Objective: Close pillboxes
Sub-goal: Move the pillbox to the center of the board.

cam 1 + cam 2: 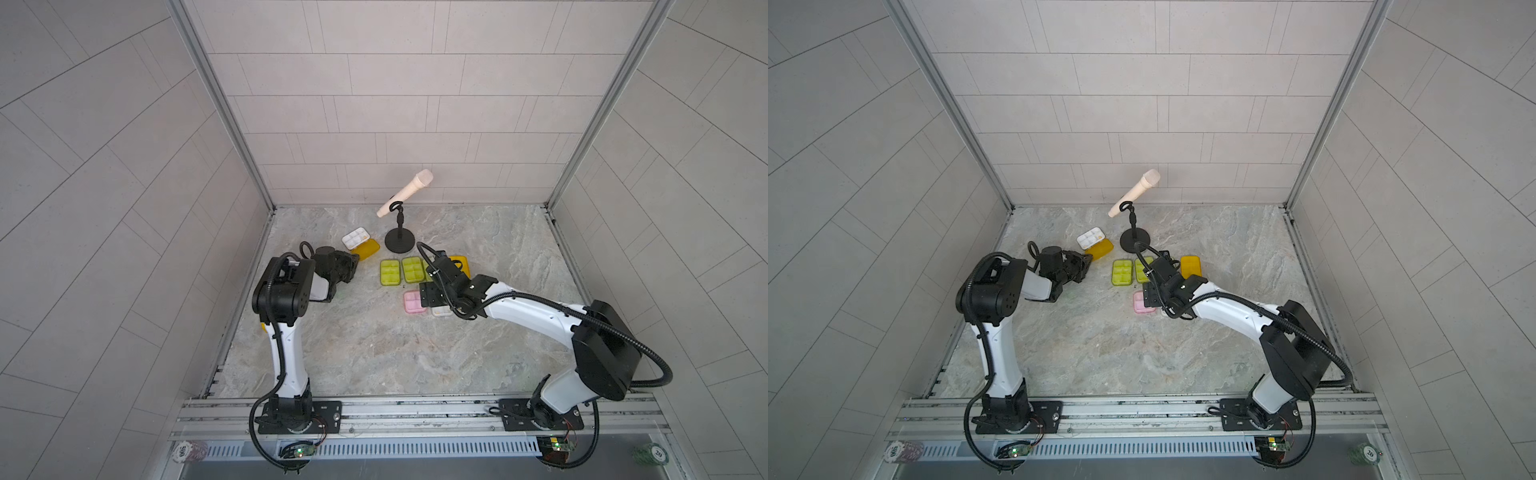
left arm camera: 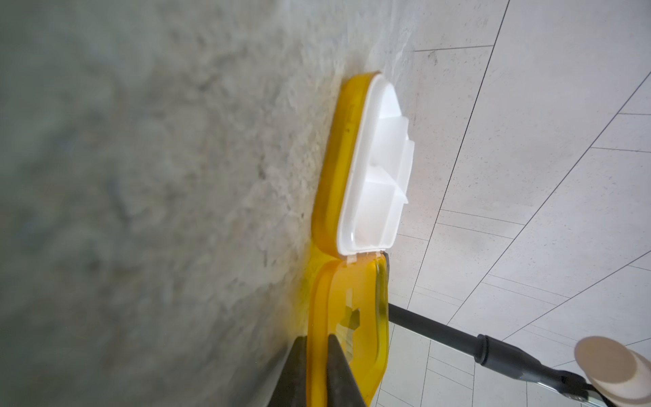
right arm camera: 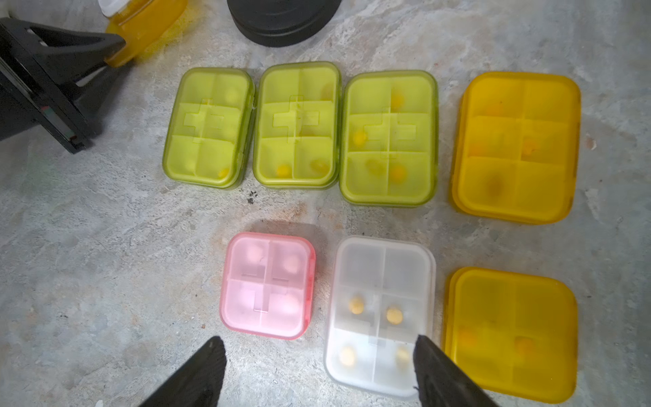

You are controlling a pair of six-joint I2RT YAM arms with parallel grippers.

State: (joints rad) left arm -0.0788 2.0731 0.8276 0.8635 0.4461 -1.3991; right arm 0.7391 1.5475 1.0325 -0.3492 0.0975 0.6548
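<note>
Left fingers (image 2: pixel 338 373) clamped on open pillbox (image 2: pixel 373 176) lid (image 2: pixel 366 289)
Right fingers (image 3: pixel 197 373) apart, empty; in a top view I hardly see the clear pillbox (image 1: pixel 441 311) under that arm (image 1: pixel 532 311).

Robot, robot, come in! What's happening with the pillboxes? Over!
Left tool shut on orange-yellow lid of open pillbox. Right tool open, over seven closed pillboxes. Microphone stand close beside the open one.

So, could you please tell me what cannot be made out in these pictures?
- Open orange-yellow pillbox: tray contents too small in both top views, edge-on in the left wrist view.
- Clear pillbox: almost hidden under the right arm in both top views.
- Left gripper: fingers cut off by the wrist view's edge.
</note>
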